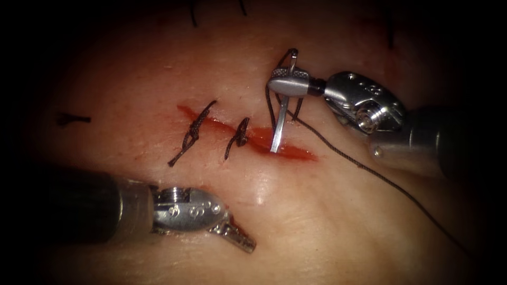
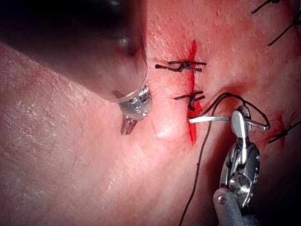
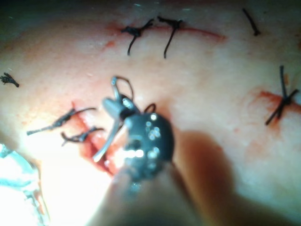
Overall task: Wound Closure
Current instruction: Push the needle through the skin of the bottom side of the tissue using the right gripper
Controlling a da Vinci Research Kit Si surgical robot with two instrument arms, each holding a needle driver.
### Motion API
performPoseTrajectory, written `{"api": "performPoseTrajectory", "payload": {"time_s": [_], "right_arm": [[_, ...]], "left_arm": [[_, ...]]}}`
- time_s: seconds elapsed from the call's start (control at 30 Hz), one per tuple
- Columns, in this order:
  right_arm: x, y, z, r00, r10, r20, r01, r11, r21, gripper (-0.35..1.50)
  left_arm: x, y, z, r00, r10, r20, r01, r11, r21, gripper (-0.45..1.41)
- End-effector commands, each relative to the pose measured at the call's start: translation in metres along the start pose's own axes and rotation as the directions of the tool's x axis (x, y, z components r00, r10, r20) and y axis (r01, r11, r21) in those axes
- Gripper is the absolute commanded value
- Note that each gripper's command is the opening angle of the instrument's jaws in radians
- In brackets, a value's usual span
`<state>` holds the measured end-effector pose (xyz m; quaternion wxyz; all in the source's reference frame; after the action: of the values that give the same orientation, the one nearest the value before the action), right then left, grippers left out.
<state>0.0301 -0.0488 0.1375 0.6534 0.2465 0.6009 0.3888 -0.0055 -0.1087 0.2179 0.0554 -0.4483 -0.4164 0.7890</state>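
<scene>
My right tool (image 1: 275, 83) is shut on the curved needle (image 1: 280, 121) near its rear end, above the cut (image 1: 296, 153) in the tissue (image 1: 317, 221). The needle points down, and its tip sits at the cut's red line just right of the second stitch; I cannot tell whether it has entered. In the left wrist view the needle (image 2: 209, 119) lies across toward the cut from the right tool (image 2: 237, 123). Dark thread (image 1: 369, 169) trails from the needle's rear off to the lower right. My left tool (image 1: 243, 240) rests shut and holds nothing, below and left of the cut.
Two tied stitches (image 1: 194, 131) (image 1: 240, 134) cross the left part of the cut, with red fluid along it. A cut thread end (image 1: 71, 119) lies far left. Other stitches (image 3: 282, 99) mark nearby tissue.
</scene>
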Motion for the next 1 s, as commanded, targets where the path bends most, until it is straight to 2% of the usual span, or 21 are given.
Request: {"api": "performPoseTrajectory", "payload": {"time_s": [0.03,0.7,1.0], "right_arm": [[-0.0003,0.0003,0.0009,1.000,0.000,-0.002,0.000,1.000,0.002,-0.35],[0.0004,0.0006,0.0012,1.000,-0.006,-0.014,0.006,1.000,-0.010,-0.35],[0.0005,0.0007,0.0014,0.999,0.035,-0.032,-0.035,0.999,-0.006,-0.35]], "left_arm": [[-0.0005,-0.0002,0.0010,1.000,0.000,-0.001,0.000,1.000,-0.002,-0.21],[-0.0022,-0.0023,0.0012,1.000,-0.024,-0.013,0.024,1.000,0.005,-0.21],[-0.0035,-0.0034,0.0017,0.999,-0.043,-0.020,0.044,0.999,0.011,-0.21]]}}
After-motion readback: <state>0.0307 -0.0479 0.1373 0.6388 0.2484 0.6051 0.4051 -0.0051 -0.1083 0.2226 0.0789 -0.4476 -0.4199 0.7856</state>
